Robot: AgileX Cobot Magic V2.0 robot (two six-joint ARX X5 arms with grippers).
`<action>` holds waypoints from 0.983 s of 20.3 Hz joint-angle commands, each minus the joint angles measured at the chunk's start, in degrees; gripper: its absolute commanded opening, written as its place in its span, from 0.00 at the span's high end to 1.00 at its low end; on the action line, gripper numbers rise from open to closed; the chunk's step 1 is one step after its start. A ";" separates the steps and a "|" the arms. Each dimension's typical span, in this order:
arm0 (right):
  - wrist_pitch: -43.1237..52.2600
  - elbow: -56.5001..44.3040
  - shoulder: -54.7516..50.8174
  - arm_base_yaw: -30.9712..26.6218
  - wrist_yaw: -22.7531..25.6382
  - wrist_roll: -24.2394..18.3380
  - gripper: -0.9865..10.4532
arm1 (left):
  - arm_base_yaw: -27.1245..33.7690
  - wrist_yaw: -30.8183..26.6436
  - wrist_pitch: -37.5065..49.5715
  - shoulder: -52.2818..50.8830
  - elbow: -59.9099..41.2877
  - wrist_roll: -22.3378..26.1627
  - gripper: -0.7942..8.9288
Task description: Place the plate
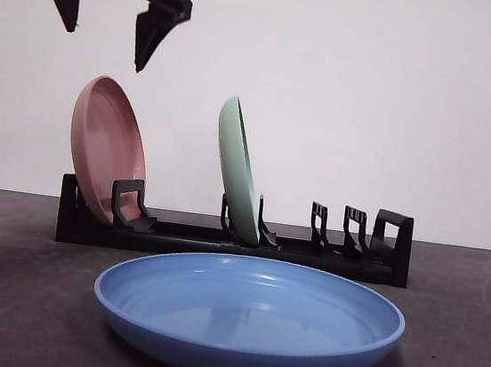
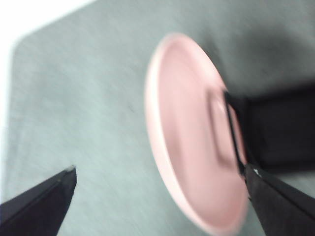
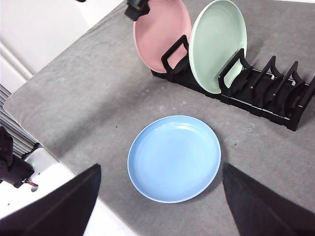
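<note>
A: Left end effector (image 1: 108,28) first. Front view, upper left of frame, jaws spread wide, nothing between them. It hangs in the air above the pink plate (image 1: 106,149), not touching it.

B: Wrist cam agrees?

A: Left wrist view is blurred, but the left end effector's tips sit at the two bottom corners with the pink plate (image 2: 194,132) between and beyond them. Open, empty.

B: Right one?

A: Right end effector (image 3: 157,196) also wide open and empty, held high, looking down on the blue plate (image 3: 174,158) at frame centre. Not near contact.

B: Progress?

A: Pink plate stands in the end slot of the black rack (image 1: 220,243), left side of the front view. Green plate (image 1: 240,169) stands upright a few slots along, centre frame. The slots right of it are free. Blue plate (image 1: 247,314) lies flat on the grey tabletop (image 1: 7,298) in front of the rack, lower centre.

B: So two racked, one left?

A: My read, yes. Blue plate looks like the remaining one, no grasp started. Which arm takes it, can't say.
</note>
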 commanded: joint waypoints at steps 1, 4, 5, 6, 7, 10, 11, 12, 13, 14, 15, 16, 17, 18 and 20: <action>0.42 1.14 0.17 0.24 -0.02 -0.66 0.57 | -0.59 -4.70 2.38 3.58 2.14 3.76 0.34; 0.39 1.09 0.17 0.24 -0.02 -0.66 0.57 | -0.57 -7.41 4.48 6.12 2.14 5.16 0.35; 0.33 1.09 0.17 0.24 -0.02 -0.66 0.57 | -0.57 -7.67 5.07 6.75 2.14 5.44 0.35; 0.24 1.07 0.17 0.24 0.00 -0.63 0.57 | -0.57 -7.82 5.35 7.08 2.14 5.55 0.39; 0.17 1.09 0.17 0.24 0.00 -0.63 0.57 | -0.57 -7.91 5.57 7.41 2.14 5.55 0.43; -0.02 1.07 0.17 0.24 0.00 -0.63 0.57 | -0.57 -7.89 5.79 7.65 2.14 5.51 0.52; -0.02 1.07 0.17 0.24 0.02 -0.63 0.57 | -0.57 -7.89 5.81 7.65 2.14 5.51 0.55; -0.02 1.07 0.17 0.24 0.00 -0.63 0.57 | -0.57 -7.87 5.81 7.65 2.14 5.51 0.58; -0.02 1.07 0.17 0.24 0.02 -0.63 0.57 | -0.57 -7.89 5.81 7.65 2.14 5.51 0.59; -0.02 1.07 0.17 0.24 0.04 -0.63 0.57 | -0.52 -7.89 5.81 7.65 2.14 5.51 0.60; 0.00 1.07 0.17 0.24 0.04 -0.63 0.57 | -0.44 -7.87 5.81 7.65 2.14 5.51 0.60; 0.00 1.09 0.17 0.24 0.04 -0.66 0.57 | -0.39 -7.87 5.81 7.67 2.14 5.51 0.60; 0.00 1.07 0.17 0.24 0.04 -0.63 0.57 | -0.33 -7.85 5.81 7.69 2.14 5.51 0.60; 0.00 1.07 0.17 0.24 0.04 -0.63 0.57 | -0.22 -7.85 5.81 7.76 2.14 5.51 0.60; -0.02 1.07 0.17 0.24 0.04 -0.63 0.57 | 0.09 -7.80 5.68 7.98 2.14 5.55 0.60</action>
